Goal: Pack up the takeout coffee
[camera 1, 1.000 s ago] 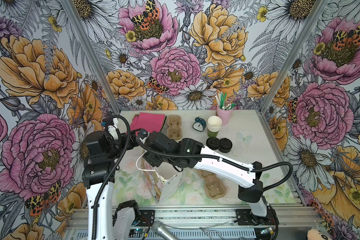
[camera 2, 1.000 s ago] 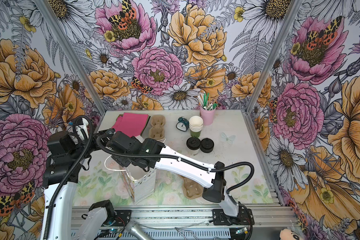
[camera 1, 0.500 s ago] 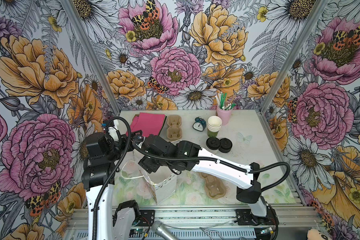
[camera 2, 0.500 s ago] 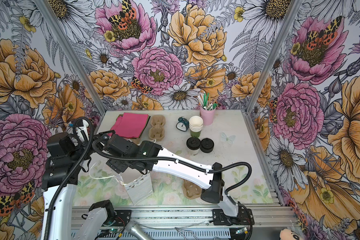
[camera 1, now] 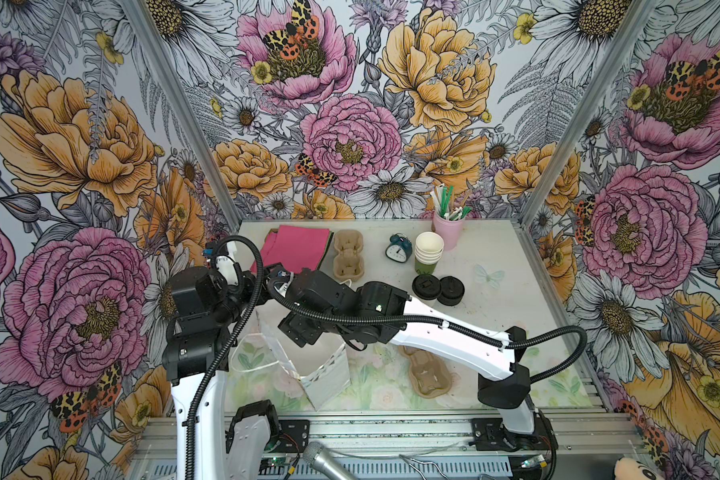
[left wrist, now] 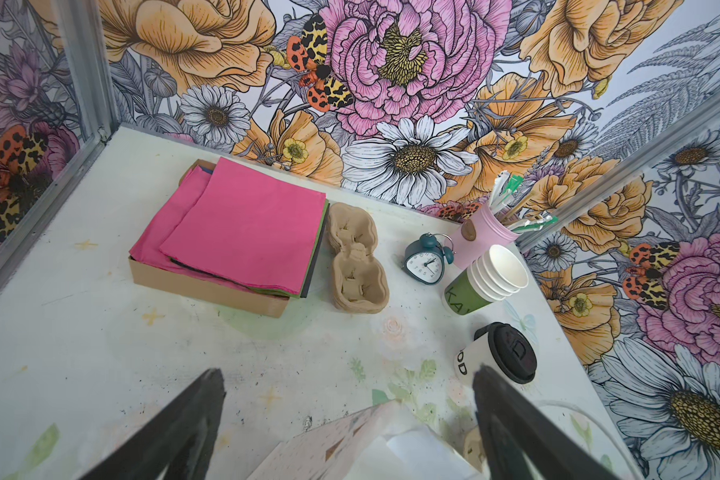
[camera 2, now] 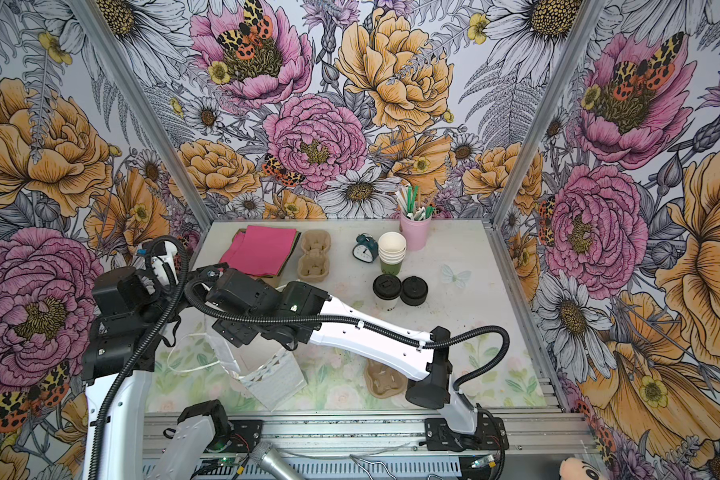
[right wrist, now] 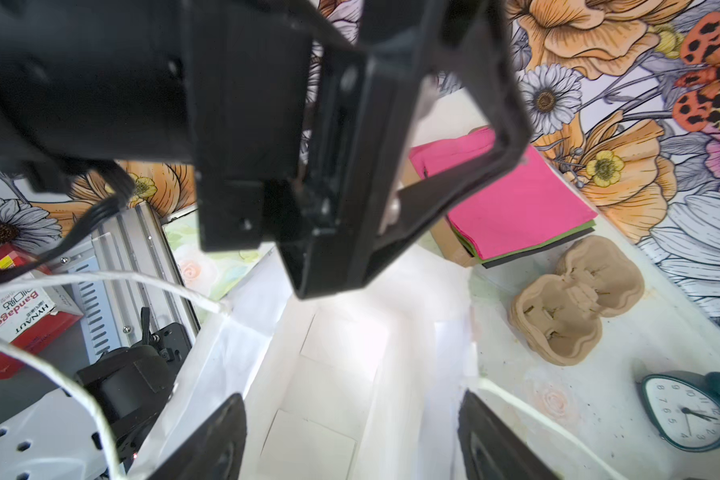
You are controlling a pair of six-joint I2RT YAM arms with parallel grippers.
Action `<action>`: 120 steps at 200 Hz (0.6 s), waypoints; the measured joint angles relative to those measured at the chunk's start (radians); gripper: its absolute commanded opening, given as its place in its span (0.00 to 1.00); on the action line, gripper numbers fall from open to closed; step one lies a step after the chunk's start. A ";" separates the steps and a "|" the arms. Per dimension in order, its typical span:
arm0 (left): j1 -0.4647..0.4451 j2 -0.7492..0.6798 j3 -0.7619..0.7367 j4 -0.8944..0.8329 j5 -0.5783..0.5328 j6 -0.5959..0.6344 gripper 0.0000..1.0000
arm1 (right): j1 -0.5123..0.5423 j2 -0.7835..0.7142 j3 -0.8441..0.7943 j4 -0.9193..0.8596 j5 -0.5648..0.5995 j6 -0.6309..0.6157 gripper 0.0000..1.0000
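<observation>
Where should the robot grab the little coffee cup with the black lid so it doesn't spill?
Probably the white paper wall under the lid of the takeout coffee, coming in level from the open side, opposite the pile of black lids that sits close beside it. The cup stands upright, so a side pinch should keep it level, and the stacked cups stand just behind it.
</observation>
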 measured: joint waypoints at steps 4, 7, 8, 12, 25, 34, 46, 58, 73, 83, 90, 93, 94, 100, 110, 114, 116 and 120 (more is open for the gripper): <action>0.000 0.000 0.000 0.000 -0.003 0.002 0.94 | 0.000 -0.011 -0.004 0.002 0.007 0.000 0.83; 0.001 -0.002 0.000 -0.001 -0.003 0.003 0.94 | 0.000 -0.022 -0.007 0.002 0.014 0.001 0.83; 0.001 -0.002 0.000 -0.002 -0.004 0.003 0.94 | 0.000 -0.024 -0.008 0.002 0.016 0.001 0.83; 0.001 -0.002 0.000 -0.003 -0.006 0.003 0.94 | 0.000 -0.040 -0.016 0.002 0.026 0.002 0.83; 0.001 -0.002 0.000 -0.005 -0.010 0.005 0.94 | 0.000 -0.099 -0.051 0.001 0.056 0.009 0.85; 0.001 -0.002 0.000 -0.006 -0.011 0.006 0.94 | -0.004 -0.143 -0.080 0.002 0.071 0.019 0.86; 0.001 -0.002 0.000 -0.007 -0.013 0.006 0.94 | -0.014 -0.192 -0.119 0.002 0.076 0.032 0.86; 0.001 -0.002 0.000 -0.008 -0.014 0.006 0.94 | -0.037 -0.228 -0.154 0.003 0.067 0.054 0.86; 0.001 -0.002 0.000 -0.009 -0.014 0.006 0.94 | -0.074 -0.244 -0.189 0.001 0.040 0.084 0.86; 0.001 -0.002 0.000 -0.009 -0.014 0.006 0.94 | -0.093 -0.237 -0.203 0.001 0.013 0.099 0.86; 0.001 -0.002 0.000 -0.009 -0.014 0.006 0.94 | -0.105 -0.225 -0.209 -0.001 0.000 0.108 0.85; 0.001 -0.002 0.000 -0.009 -0.014 0.006 0.94 | -0.110 -0.220 -0.210 -0.002 -0.005 0.110 0.85; 0.001 -0.002 0.000 -0.009 -0.014 0.006 0.94 | -0.112 -0.217 -0.210 -0.002 -0.009 0.111 0.85; 0.001 -0.002 0.000 -0.010 -0.014 0.006 0.94 | -0.117 -0.205 -0.210 -0.002 -0.021 0.115 0.85; 0.001 -0.002 0.000 -0.009 -0.015 0.006 0.94 | -0.121 -0.179 -0.210 -0.003 -0.044 0.120 0.83; 0.001 -0.002 0.000 -0.009 -0.016 0.006 0.94 | -0.121 -0.170 -0.210 -0.003 -0.052 0.121 0.83; 0.001 -0.002 0.000 -0.009 -0.016 0.006 0.94 | -0.121 -0.166 -0.209 -0.005 -0.056 0.121 0.82; 0.001 -0.002 0.000 -0.010 -0.017 0.006 0.94 | -0.121 -0.156 -0.207 -0.006 -0.064 0.124 0.81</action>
